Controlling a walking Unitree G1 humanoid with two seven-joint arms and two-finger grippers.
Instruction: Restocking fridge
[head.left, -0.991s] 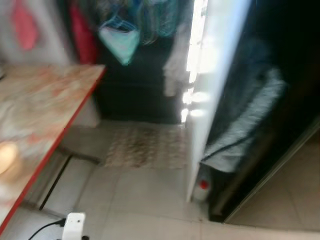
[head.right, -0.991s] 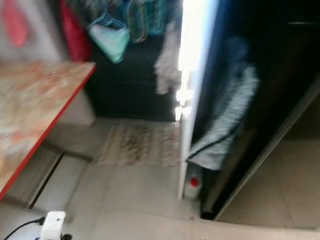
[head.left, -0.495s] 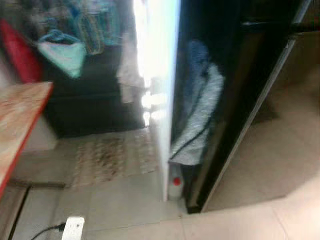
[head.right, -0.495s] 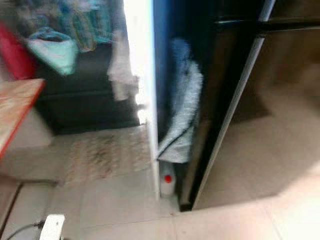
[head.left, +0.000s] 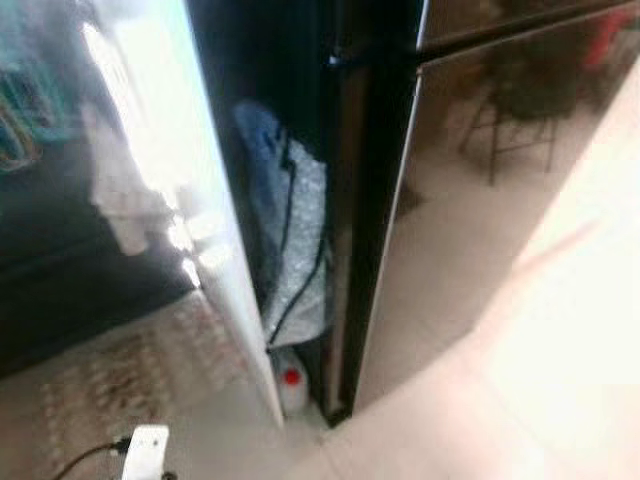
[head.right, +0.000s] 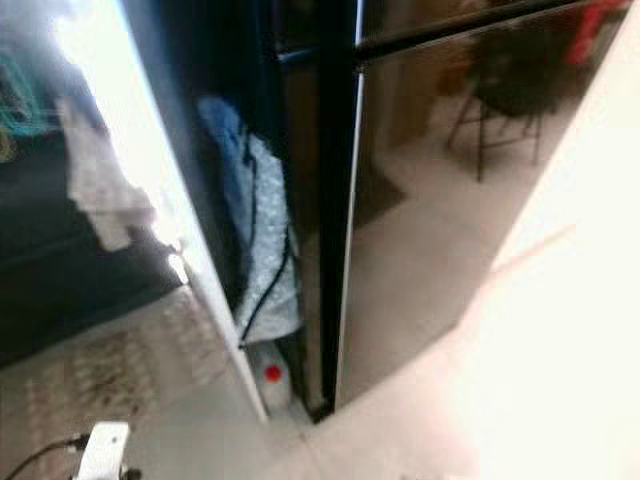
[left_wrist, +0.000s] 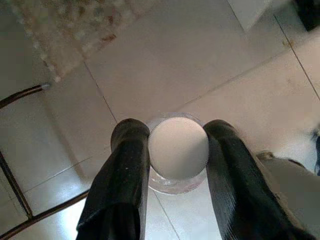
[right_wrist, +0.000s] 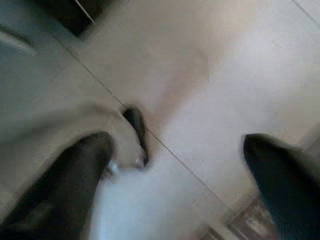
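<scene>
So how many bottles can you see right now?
2. A white-capped bottle is held in the left gripper above the floor tiles. A red-capped bottle stands on the floor beside the fridge. Others may be hidden.

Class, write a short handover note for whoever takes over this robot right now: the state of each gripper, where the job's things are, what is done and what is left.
Left gripper: shut on a white-capped bottle, held over the tiled floor.
Right gripper: open, holding nothing, above the floor.
Fridge: just ahead, its dark doors shut.
A jug with a red cap stands on the floor in the gap beside the fridge, under a hanging grey cloth.
Done: bottle in the gripper.
Left: open the fridge, put the bottle inside.
</scene>
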